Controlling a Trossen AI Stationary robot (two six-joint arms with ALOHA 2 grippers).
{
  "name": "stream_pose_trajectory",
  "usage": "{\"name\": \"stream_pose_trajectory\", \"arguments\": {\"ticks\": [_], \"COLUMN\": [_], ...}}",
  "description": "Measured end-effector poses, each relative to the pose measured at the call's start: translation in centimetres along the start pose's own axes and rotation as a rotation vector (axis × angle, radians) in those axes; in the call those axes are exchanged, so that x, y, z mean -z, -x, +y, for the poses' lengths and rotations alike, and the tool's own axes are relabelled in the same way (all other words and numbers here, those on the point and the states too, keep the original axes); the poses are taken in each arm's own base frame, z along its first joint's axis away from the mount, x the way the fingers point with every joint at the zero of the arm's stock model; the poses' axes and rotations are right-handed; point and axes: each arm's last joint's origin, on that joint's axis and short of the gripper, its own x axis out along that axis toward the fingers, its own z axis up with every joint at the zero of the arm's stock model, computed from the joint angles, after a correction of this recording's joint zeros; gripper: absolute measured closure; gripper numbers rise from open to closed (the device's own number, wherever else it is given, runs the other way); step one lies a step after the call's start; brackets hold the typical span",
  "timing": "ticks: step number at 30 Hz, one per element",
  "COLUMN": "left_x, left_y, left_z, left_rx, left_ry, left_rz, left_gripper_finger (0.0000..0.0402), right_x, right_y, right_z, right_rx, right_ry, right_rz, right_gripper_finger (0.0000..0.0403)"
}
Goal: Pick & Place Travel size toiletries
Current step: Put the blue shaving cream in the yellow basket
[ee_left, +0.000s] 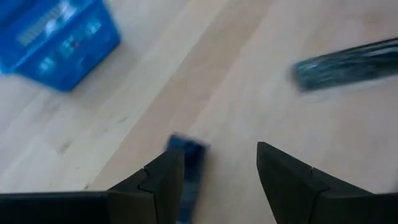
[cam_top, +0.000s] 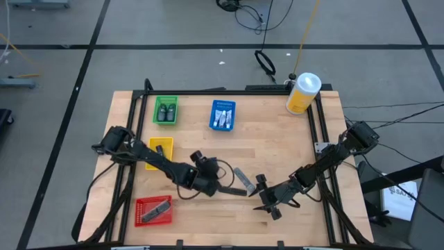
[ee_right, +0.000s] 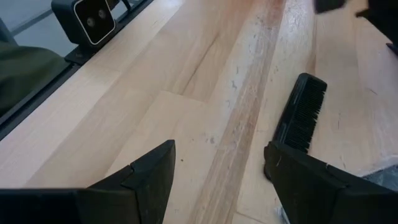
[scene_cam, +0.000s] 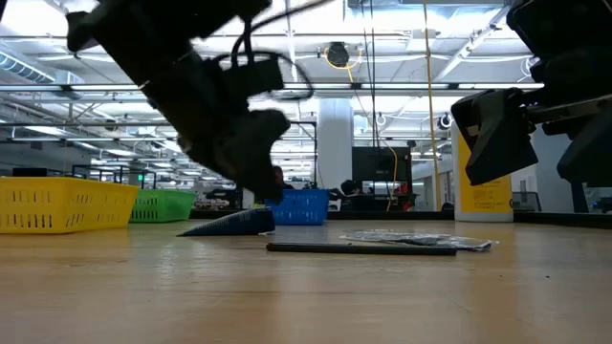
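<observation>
My left gripper (cam_top: 216,186) is open and low over the table's middle. A small dark blue tube (ee_left: 186,171) lies on the wood between its fingers, close to one finger; the low view shows this tube (scene_cam: 228,225) flat on the table under the gripper. My right gripper (ee_right: 221,152) is open and hovers to the right (cam_top: 262,197). A black comb-like strip (ee_right: 301,115) and a grey flat packet (cam_top: 241,178) lie on the table between the two grippers. The low view shows the strip (scene_cam: 363,248) in front of the packet (scene_cam: 421,239). My left gripper's open fingers stand on either side of the dark blue tube's end (ee_left: 189,149), coming down at a slant. The tube lies flat on the table, right beside one finger (ee_left: 165,180). I cannot tell whether that finger touches it.
The far part of the table holds a green tray (cam_top: 166,110) with two dark bottles, a blue tray (cam_top: 223,115) with whitish tubes and a yellow white-lidded canister (cam_top: 303,94). A yellow tray (cam_top: 159,152) and a red tray (cam_top: 153,211) with a grey packet sit on the left.
</observation>
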Motion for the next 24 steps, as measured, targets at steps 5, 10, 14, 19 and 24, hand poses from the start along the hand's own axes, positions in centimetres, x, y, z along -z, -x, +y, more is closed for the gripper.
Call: {"name": "stream_pose_trajectory", "arguments": {"ticks": [5,10,14,19,24], "left_x": [0.1,-0.1,0.1,1.2,1.5], "left_y": [-1.2,-2.1,-2.5,-2.8,-2.6], "left_z": [1.3,2.1,2.5,3.0,2.8], "left_rx": [-0.048,-0.037,-0.007,-0.008,-0.004], "left_ry": [0.061,0.073,0.078,0.092,0.078], "left_rz": [0.076,0.133,0.184,0.21,0.21], "left_gripper_finger": [0.0201,0.0201,0.0201,0.0202,0.021], "right_x": [0.0,0.0,0.0,0.0,0.0], "right_y": [0.0,0.0,0.0,0.0,0.0], "right_z": [0.0,0.0,0.0,0.0,0.0], "right_rx": [0.0,0.0,-0.001,-0.001,-0.001], "right_ry": [0.0,-0.001,-0.001,-0.001,-0.001], "right_rz": [-0.001,-0.004,-0.006,-0.006,-0.006], "right_gripper_finger": [0.0163,0.0163,0.0163,0.0163,0.0163]}}
